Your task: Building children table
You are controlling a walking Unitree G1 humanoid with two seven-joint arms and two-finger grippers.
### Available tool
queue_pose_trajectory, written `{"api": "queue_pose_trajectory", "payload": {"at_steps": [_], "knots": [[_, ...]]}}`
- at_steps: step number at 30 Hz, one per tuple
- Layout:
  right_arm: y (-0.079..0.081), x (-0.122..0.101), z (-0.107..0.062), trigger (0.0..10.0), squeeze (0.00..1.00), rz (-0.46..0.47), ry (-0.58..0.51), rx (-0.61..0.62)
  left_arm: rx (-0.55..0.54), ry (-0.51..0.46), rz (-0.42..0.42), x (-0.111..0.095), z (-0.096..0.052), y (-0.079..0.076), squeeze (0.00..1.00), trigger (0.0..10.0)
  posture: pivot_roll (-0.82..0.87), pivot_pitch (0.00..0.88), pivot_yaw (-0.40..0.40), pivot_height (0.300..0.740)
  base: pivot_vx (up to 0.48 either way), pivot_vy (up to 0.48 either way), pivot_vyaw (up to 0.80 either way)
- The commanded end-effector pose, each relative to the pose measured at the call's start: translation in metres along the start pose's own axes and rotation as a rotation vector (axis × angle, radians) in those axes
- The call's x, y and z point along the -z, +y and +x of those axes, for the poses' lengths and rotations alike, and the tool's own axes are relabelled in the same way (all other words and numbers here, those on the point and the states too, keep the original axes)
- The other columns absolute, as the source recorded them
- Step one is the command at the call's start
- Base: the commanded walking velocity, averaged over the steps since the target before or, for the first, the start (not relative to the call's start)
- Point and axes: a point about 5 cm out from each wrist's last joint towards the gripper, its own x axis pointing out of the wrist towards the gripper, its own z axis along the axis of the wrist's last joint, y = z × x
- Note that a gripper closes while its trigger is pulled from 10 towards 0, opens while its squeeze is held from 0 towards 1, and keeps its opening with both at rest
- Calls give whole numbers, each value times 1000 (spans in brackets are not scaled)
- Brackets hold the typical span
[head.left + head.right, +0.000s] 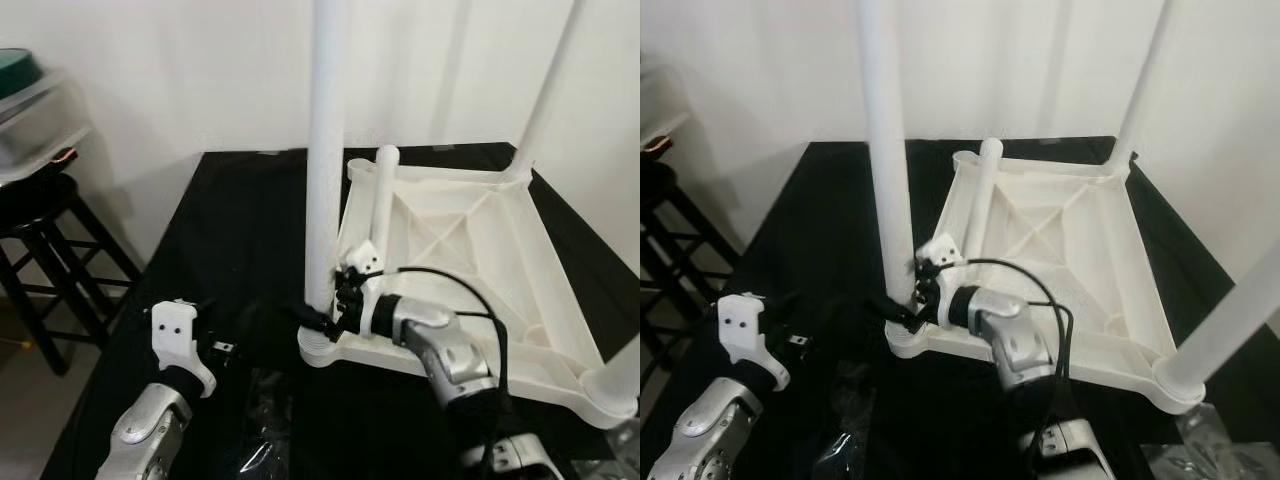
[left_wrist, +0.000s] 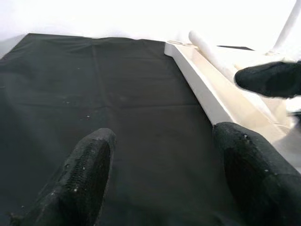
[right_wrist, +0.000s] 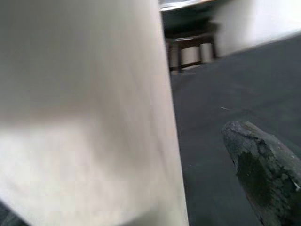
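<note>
while the white plastic children's table top (image 1: 470,255) lies upside down on the black cloth-covered table (image 1: 240,230), its ribbed underside facing up, three white legs stand upright in its corner sockets: the near-left leg (image 1: 325,150), the far-right leg (image 1: 545,95) and the near-right leg (image 1: 1230,315). a fourth, loose leg (image 1: 381,200) lies tilted along the left side of the underside, its end poking up at the far-left corner.

the right gripper (image 1: 335,318) reaches in from the lower right to the foot of the near-left leg, just above its socket. its black fingers (image 3: 263,174) sit against the base of the leg; the right wrist view has the white leg right up against the camera with one finger beside it, but whether the fingers actually clamp the leg cannot be told.

the left gripper (image 2: 160,174) hovers low over the black cloth just left of the table top, apart from it. its two black fingers (image 2: 84,174) are spread wide with nothing between them, pointing along the left edge of the table top.

a black wooden stool (image 1: 45,235) stands on the floor at the far left, with a clear plastic container (image 1: 30,120) resting on it. crinkled clear plastic wrap (image 1: 850,440) lies on the cloth near the front edge.
</note>
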Motion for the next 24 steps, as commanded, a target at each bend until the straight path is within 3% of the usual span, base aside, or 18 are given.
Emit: {"api": "queue_pose_trajectory", "payload": {"at_steps": [1,4,5,7,8,17,24], "knots": [[-3,-1,-2,10000,0,-14,-14,-77,-17,26,3,5,0,3,0,10000,36,17,3,740,0,0,0],[-6,-6,-3,10000,0,-27,-17,-133,-18,30,3,5,0,3,0,10000,43,15,4,740,0,0,0],[-8,-9,-3,8157,0,-21,-18,-162,-18,31,3,6,0,3,0,10000,45,14,3,740,0,0,0],[-10,-11,-3,8157,0,-15,-20,-183,-18,32,3,6,0,3,0,10000,45,14,3,740,0,0,0],[-13,-14,-3,0,0,-5,-19,-198,-18,34,3,7,0,3,0,10000,48,15,2,740,0,0,0],[-22,-13,-4,0,0,-10,-7,-180,-18,43,5,7,0,3,0,10000,49,23,3,740,0,0,0],[-28,7,-12,0,0,-15,38,77,-12,43,-1,6,0,3,0,10000,28,38,8,740,0,0,0]]}}
